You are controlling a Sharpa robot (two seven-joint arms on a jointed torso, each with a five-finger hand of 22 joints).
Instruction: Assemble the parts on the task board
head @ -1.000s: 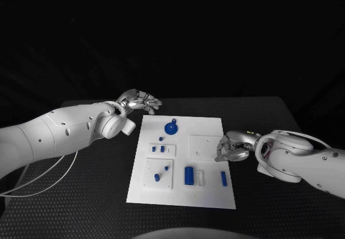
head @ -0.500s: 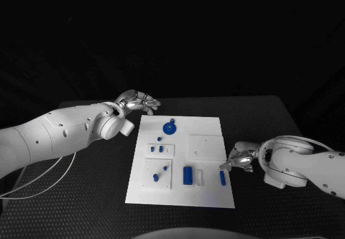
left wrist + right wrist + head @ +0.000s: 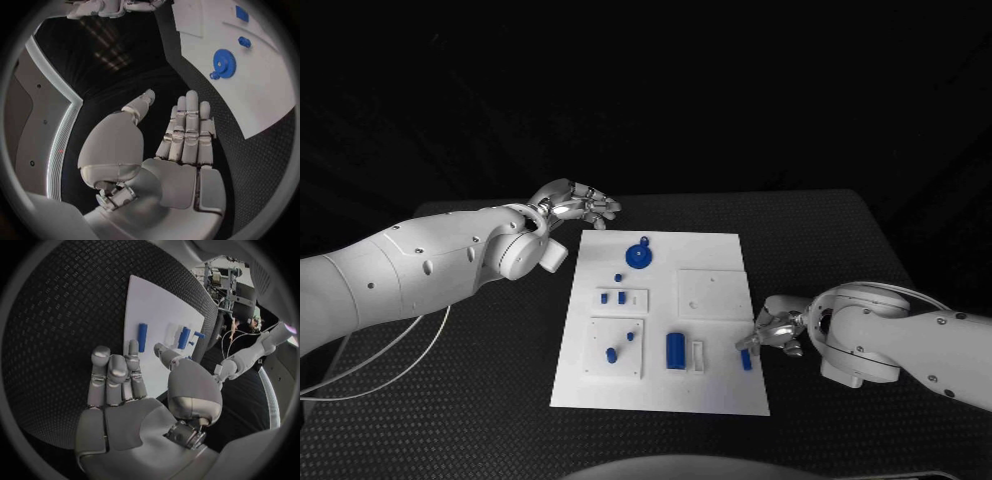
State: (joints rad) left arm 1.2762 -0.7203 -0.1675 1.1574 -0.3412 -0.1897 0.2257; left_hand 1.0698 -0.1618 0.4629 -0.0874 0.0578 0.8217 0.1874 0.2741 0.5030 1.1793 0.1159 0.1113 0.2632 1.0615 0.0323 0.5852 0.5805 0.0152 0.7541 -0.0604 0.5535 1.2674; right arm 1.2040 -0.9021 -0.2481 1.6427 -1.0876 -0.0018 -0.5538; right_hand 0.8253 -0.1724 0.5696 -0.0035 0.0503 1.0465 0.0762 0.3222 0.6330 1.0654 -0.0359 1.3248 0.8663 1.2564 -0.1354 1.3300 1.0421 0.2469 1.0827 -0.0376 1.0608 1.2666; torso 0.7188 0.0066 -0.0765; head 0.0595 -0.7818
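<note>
The white task board lies mid-table. On it are a blue gear, a blue block, a slim blue bar and several small blue pieces. My right hand hovers at the board's right edge, just beside the slim bar, fingers apart and holding nothing. In the right wrist view its fingers stretch toward the bar and block. My left hand hangs past the board's far left corner, empty, its fingers straight, with the gear beyond them.
Raised white square plates sit on the board, one of them bare, near the right hand. Black textured table surrounds the board on all sides. A white cable loops under the left arm.
The right hand has slid along the board's right edge toward my body, from beside the bare square plate to beside the slim blue bar. The left hand has stayed put.
</note>
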